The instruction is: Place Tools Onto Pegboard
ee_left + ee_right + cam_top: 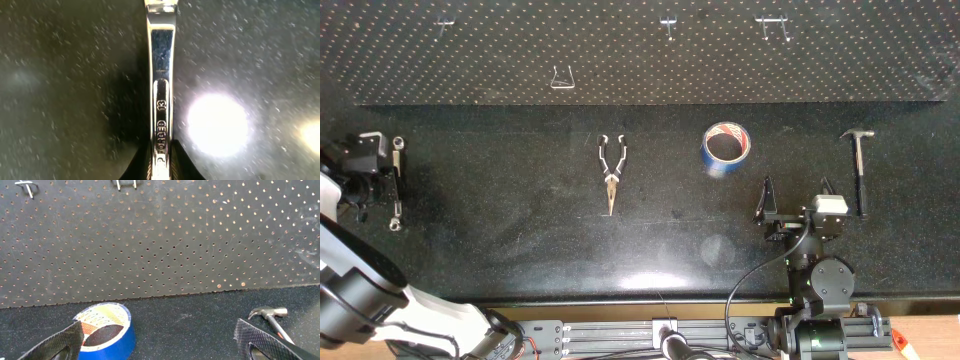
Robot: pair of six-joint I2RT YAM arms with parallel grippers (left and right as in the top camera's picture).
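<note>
At the far left of the worktop (520,240), your left pincer (388,180) is closed on the wrench (396,210), its fingers (135,167) pressed against either side of the shaft. The wrench is a slim, polished steel bar with stamped lettering, held just off the worktop and pointing up toward the pegboard (620,50). Near the middle lie the needle-nose pliers (611,175), with pale handles spread and the tip pointing away from the board. To their right the roll of blue tape (726,147) rests flat. Your right pincer (798,195) sits just below the tape with its fingers wide apart, holding nothing. The hammer (859,170) lies just beside it on the right, with a steel head toward the board and a dark handle. Wire hooks (562,78) hang on the pegboard.
</note>
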